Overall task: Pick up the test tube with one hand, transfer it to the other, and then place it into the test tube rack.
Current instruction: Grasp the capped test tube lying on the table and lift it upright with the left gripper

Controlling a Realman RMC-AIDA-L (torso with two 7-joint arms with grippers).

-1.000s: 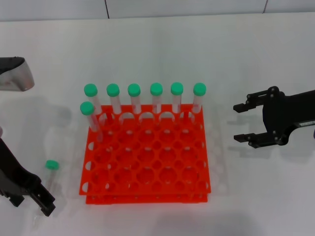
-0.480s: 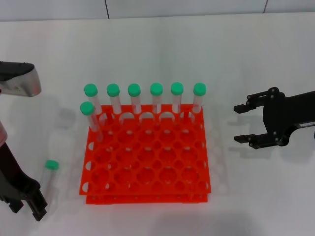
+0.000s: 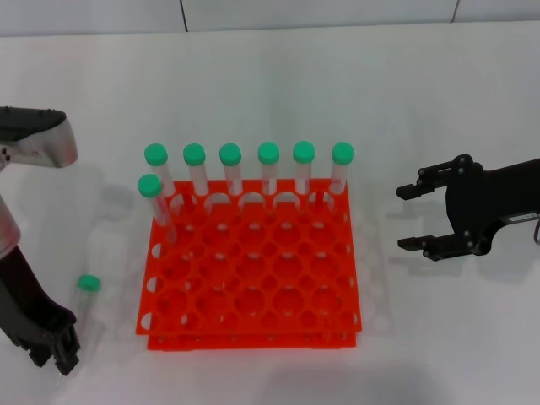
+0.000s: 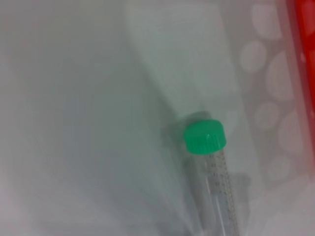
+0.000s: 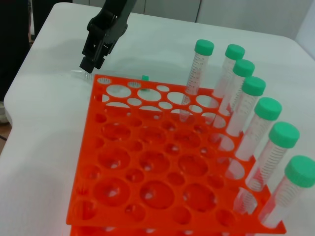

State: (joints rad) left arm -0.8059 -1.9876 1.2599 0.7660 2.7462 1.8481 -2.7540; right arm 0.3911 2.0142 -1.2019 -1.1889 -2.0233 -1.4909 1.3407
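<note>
The test tube (image 3: 83, 308) lies on the table left of the test tube rack (image 3: 253, 278), its green cap (image 3: 88, 283) toward the far side. In the left wrist view the tube (image 4: 216, 182) shows with its cap (image 4: 205, 136) close up. My left gripper (image 3: 59, 359), on the silver arm, is low over the table at the tube's near end; it also shows in the right wrist view as the left gripper (image 5: 91, 61). To the right of the rack, my right gripper (image 3: 409, 218) hangs open with nothing in it.
Several green-capped tubes (image 3: 268, 169) stand along the rack's back row, one more (image 3: 152, 198) at the left of the second row. The rack (image 5: 147, 162) has many free holes. A silver arm segment (image 3: 38, 143) juts in at the left edge.
My left gripper has slid left along the table near the lying tube, and its silver segment has come further into view. The right gripper drifted slightly toward the rack. The tube stayed put.
</note>
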